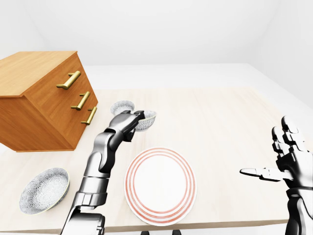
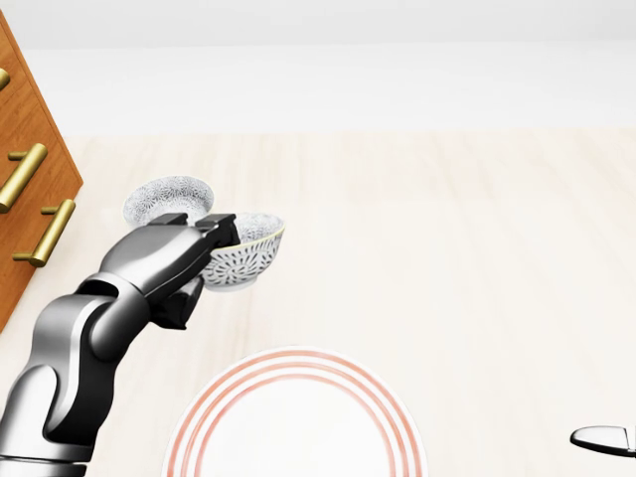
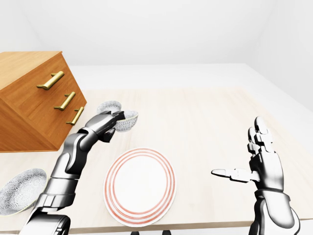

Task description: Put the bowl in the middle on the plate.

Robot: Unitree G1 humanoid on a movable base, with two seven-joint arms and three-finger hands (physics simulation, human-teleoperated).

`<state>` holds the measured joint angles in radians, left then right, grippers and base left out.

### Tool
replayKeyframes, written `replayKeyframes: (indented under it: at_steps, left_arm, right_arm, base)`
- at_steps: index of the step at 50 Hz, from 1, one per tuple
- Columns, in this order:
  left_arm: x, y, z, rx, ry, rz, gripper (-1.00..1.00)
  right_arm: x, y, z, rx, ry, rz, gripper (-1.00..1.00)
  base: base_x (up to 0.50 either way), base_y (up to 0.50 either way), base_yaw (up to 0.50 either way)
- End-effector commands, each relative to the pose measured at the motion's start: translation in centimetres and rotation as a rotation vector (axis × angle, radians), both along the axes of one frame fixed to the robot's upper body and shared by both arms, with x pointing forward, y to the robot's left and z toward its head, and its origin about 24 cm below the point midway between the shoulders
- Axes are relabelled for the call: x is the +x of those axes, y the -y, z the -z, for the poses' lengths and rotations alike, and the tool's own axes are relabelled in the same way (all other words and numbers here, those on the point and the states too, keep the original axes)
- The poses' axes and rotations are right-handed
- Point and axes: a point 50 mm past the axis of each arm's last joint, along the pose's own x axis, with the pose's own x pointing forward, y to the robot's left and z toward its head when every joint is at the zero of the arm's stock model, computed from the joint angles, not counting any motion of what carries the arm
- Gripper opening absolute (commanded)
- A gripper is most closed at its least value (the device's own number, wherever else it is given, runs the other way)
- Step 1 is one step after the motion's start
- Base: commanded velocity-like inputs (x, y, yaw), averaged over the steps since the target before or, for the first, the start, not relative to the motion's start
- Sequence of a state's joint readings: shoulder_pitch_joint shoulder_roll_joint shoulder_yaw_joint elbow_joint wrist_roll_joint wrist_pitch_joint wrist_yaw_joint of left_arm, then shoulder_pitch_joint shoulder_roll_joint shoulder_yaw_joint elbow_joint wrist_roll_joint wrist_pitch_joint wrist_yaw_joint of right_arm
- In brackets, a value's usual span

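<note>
fingers (image 2: 217, 227) of the left hand (image 2: 164, 260) pinch the rim of the middle bowl (image 2: 244, 262): the dark tips lie over the rim's left side, and the rest of the hand is against the outer wall. this bowl is tilted, with its opening turned a little to the left of the head view. it seems to hang above the table (image 1: 225, 122) and not to rest on it. in the head view it is higher than the plate (image 1: 161, 182) and not over it, just beside the far bowl (image 2: 164, 197).

the pale wooden table fills most of each view. on its left side stands a wooden chest of drawers (image 1: 39, 105), turned at an angle, with three brass handles (image 1: 69, 80). the plate is white with red rings near the rim and lies near the bottom edge of the table in the left-eye view, about in the middle. the right hand (image 3: 261, 164) is held up at the right side, well apart from the plate, with its fingers spread open and the thumb pointing to the left. the bowls all have the same fine pattern. the near bowl (image 1: 44, 190) lies at the bottom left of the left-eye view, below the chest. the far bowl stands upright near the chest, partly hidden by the left hand.
</note>
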<state>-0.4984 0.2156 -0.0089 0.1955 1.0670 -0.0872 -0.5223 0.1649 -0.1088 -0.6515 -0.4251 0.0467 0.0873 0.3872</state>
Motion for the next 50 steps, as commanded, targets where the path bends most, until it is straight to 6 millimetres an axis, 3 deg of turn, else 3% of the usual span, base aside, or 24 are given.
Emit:
replayKeyframes:
  at_steps: [1, 17, 18, 21, 50]
  left_arm:
    - [-2.2, 0.4, -0.3, 0.032, 0.069, -0.004, -1.00]
    - [-5.1, 1.4, 0.1, -0.024, 0.070, 0.035, -1.00]
    - [-6.3, 2.1, -0.5, -0.039, 0.080, 0.065, -1.00]
    - [-7.0, 2.7, -0.7, -0.043, 0.089, 0.081, -1.00]
    - [-10.2, 3.9, 0.1, -0.068, 0.106, 0.104, -1.00]
  right_arm:
    - [0.0, 0.0, 0.1, -0.001, -0.004, -0.001, 1.00]
    - [0.1, 0.0, 0.4, 0.003, -0.018, 0.001, 1.00]
    - [0.1, 0.1, 0.1, 0.005, -0.002, 0.004, 1.00]
    - [0.1, 0.0, 0.2, 0.003, -0.011, 0.001, 1.00]
    - [0.2, -0.1, 0.6, 0.001, -0.033, -0.005, 1.00]
  base:
    - [0.00, 0.00, 0.00]
    - [0.00, 0.00, 0.00]
    - [0.00, 0.00, 0.00]
    - [0.00, 0.00, 0.00]
    - [0.00, 0.00, 0.00]
